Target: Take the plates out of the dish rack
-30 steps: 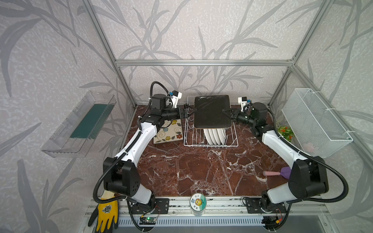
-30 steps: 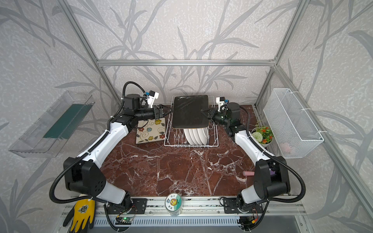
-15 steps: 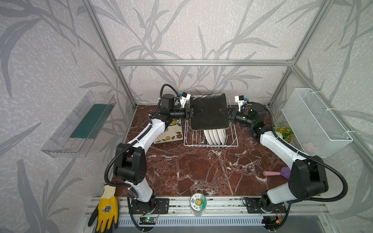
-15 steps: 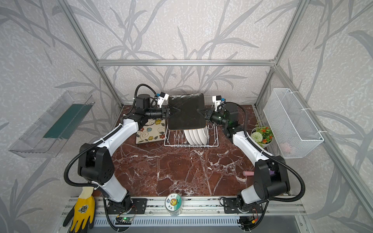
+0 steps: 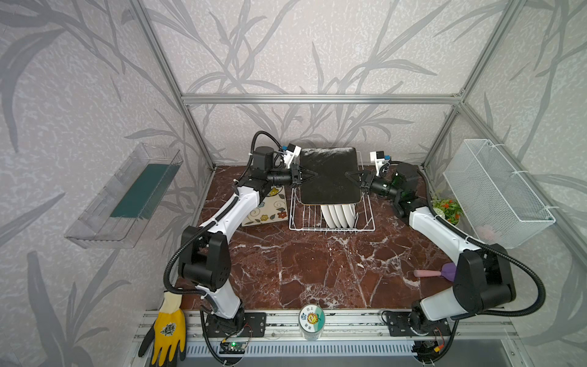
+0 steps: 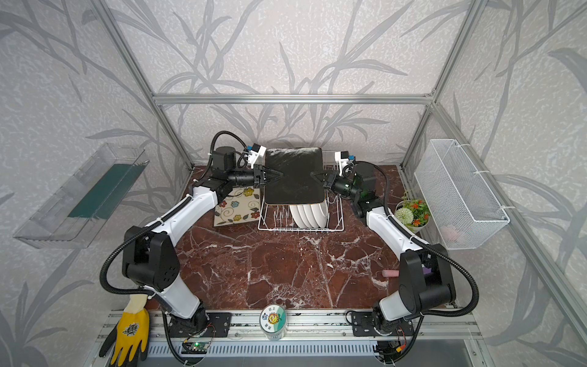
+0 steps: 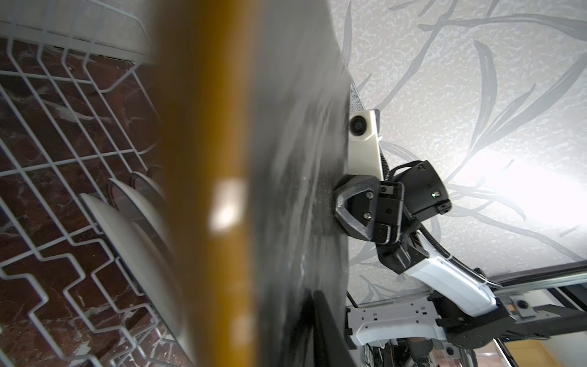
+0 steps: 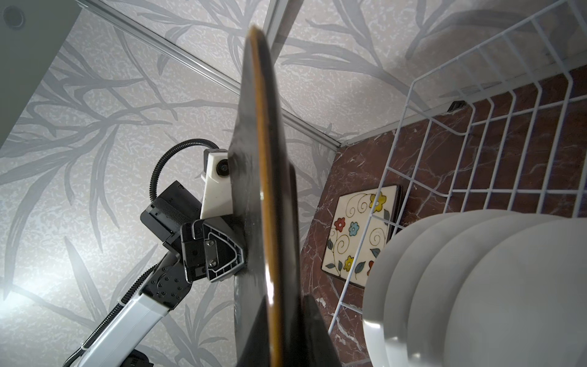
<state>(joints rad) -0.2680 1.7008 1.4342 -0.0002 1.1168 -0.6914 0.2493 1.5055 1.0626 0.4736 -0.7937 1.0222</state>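
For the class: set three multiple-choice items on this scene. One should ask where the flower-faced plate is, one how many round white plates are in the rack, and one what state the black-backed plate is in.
1. Where is the flower-faced plate? A standing in the dish rack; B flat on the table beside the rack; C in the right gripper.
2. How many round white plates stand in the rack? A two; B six; C four.
3. The black-backed plate is: A gripped at opposite edges by the left gripper and the right gripper; B lying on the table; C leaning on the flower-faced plate.
Key: 1 B, it lies face up beside the rack in both top views; 2 C, the right wrist view shows four; 3 A, a gripper clamps each side edge.
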